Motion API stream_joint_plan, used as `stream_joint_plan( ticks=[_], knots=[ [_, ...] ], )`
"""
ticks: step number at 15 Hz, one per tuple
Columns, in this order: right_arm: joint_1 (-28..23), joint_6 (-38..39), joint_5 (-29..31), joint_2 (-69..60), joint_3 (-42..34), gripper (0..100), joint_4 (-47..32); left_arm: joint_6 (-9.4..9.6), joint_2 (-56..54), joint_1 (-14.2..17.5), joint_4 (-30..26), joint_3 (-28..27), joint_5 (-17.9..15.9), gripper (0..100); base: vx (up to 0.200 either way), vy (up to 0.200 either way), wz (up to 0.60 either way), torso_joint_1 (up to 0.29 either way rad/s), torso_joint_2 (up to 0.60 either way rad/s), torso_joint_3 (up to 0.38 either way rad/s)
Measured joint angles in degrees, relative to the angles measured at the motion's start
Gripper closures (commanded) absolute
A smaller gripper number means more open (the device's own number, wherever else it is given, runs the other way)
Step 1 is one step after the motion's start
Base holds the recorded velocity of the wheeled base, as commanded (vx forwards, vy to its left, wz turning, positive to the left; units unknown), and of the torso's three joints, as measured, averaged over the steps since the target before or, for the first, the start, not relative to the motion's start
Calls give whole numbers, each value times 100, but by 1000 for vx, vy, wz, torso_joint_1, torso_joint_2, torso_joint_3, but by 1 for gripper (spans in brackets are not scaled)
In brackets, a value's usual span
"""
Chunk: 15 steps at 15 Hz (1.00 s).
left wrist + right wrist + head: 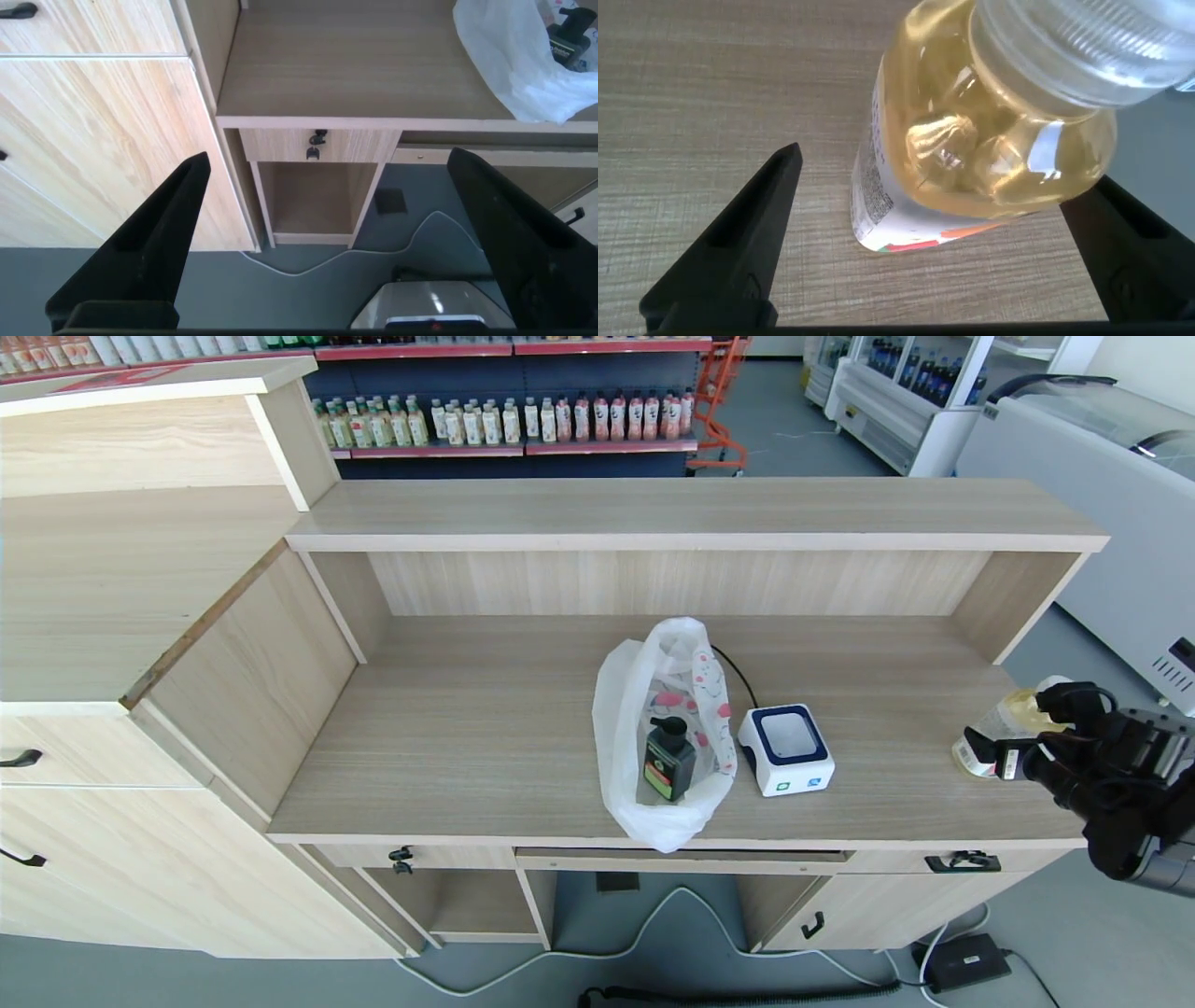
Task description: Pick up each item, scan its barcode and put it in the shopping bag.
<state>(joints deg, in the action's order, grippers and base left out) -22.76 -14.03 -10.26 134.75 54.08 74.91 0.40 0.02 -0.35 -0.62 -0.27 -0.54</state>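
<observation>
Grip placement governed the step in hand, judged to be the pick-up of the next item. On the left, the left claw [327, 159] hung spread and empty beyond the front edge of the bench [467, 728], well apart from the work. Mid-bench, the shopping bag [618, 709] lay open with a dark pump bottle [668, 761] inside. The scanner [786, 749] stood just beside it, window upward. At the right end, the clear bottle [1001, 726] of yellowish liquid stood upright near the bench edge, inside the spread right claw [945, 173], which did not pinch it. Recommended procedure: centre the claw on the bottle body below the cap, close firmly since the smooth wall would likely slip, and draw the bottle inward from the edge before lifting. The printed label near the base should then face the scanner window; where the barcode sat could not be told. The surface was flat, pale wood laminate with a raised back ledge. A tall cupboard [140, 569] adjoined on the left, store shelves [504, 420] of drinks stood behind, and chest freezers [1102, 467] stood to the right.
</observation>
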Motion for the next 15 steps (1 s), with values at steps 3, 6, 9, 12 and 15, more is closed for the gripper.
stream_joint_plan(
  ticks=[3,6,9,12,15],
  knots=[
    [-11,5,-2,116,286,0,-44,0,0,0,0,0,0,0,0,0,0,0,0,0],
    [-22,7,-11,234,510,0,-129,-2,0,0,0,0,0,0,0,0,0,0,0,0],
    [-6,7,-29,352,651,0,-112,-2,0,0,0,0,0,0,0,0,0,0,0,0],
    [-6,16,-49,463,733,0,-104,0,0,0,2,0,0,0,0,0,0,0,0,0],
    [-9,24,-66,563,890,0,-104,0,0,0,0,0,0,0,0,0,0,0,0,0]
  ],
)
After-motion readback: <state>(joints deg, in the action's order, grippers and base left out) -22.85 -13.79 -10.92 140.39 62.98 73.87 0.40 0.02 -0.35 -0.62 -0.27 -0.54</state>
